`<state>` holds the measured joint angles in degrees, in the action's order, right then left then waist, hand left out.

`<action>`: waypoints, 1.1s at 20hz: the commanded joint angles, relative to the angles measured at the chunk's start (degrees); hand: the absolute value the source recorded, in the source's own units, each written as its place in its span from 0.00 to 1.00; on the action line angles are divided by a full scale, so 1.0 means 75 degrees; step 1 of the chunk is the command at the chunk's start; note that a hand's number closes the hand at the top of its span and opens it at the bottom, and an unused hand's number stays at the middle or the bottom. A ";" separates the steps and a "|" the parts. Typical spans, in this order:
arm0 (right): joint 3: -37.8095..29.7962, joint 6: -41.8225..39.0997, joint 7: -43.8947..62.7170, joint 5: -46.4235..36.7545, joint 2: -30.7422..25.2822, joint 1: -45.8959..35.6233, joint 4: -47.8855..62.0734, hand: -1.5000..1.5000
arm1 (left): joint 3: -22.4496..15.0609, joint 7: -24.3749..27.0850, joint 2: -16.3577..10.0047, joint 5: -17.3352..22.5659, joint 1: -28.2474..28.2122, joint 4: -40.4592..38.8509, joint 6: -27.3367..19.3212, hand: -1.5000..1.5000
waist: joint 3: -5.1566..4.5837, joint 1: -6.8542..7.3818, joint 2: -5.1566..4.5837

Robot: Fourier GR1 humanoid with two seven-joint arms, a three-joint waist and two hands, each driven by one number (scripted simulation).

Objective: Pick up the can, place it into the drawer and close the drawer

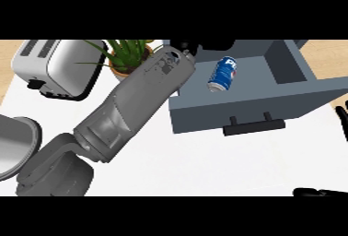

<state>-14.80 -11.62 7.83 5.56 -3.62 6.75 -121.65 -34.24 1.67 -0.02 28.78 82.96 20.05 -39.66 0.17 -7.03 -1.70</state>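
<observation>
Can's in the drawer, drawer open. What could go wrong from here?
1. The left hand is by the back left corner of the drawer, with its forearm along the left wall; pushing the drawer shut could catch the arm.
2. The can lies on its side and may roll when the drawer moves.

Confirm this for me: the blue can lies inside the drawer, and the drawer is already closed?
Not quite. The can does lie inside the drawer, but the head view shows the drawer open, not yet closed.
</observation>
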 commanded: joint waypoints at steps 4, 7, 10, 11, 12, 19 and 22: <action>-0.0026 -0.0185 0.0012 0.0097 -0.0118 0.0138 -0.0041 0.00 | -0.0299 0.0258 0.0003 0.0258 -0.0272 0.0130 -0.0614 0.00 | 0.0001 -0.0126 -0.0006; 0.0195 -0.0005 0.0065 -0.0150 0.0029 0.0026 -0.0234 0.00 | -0.0190 -0.0019 0.0003 0.0459 0.0140 0.0009 -0.0536 0.00 | -0.0004 -0.0051 0.0003; -0.0001 0.0002 0.0014 -0.0302 -0.0187 0.0018 -0.0409 0.00 | -0.0202 0.0544 0.0003 0.0624 -0.0503 0.0166 -0.0705 0.00 | -0.0010 -0.0010 0.0001; 0.0079 0.0068 -0.0198 -0.0669 -0.0231 -0.0102 -0.0474 0.00 | -0.0123 0.0251 0.0003 0.0707 -0.0039 0.0134 -0.0717 0.00 | -0.0008 -0.0055 -0.0009; 0.0138 0.0057 -0.0416 -0.0948 -0.0288 -0.0165 -0.0342 0.00 | -0.0218 0.0274 0.0003 0.0732 -0.0183 0.0148 -0.0764 0.00 | -0.0004 -0.0054 -0.0028; 0.0430 -0.0016 -0.0553 -0.2153 -0.0902 -0.0540 -0.0649 0.00 | -0.0108 0.0577 0.0003 0.1277 -0.0305 0.0518 -0.0795 0.00 | -0.0013 0.0060 -0.0009; 0.1008 0.0143 -0.0735 -0.2971 -0.0705 -0.0352 -0.0889 0.00 | 0.0065 0.0786 0.0003 0.1502 -0.0278 0.0574 -0.0710 0.00 | -0.0017 0.0210 0.0024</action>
<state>-10.45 -11.66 3.01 -10.65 -8.98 4.72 -127.28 -34.73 6.05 0.00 38.13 80.64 23.66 -45.61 0.08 -6.49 -1.62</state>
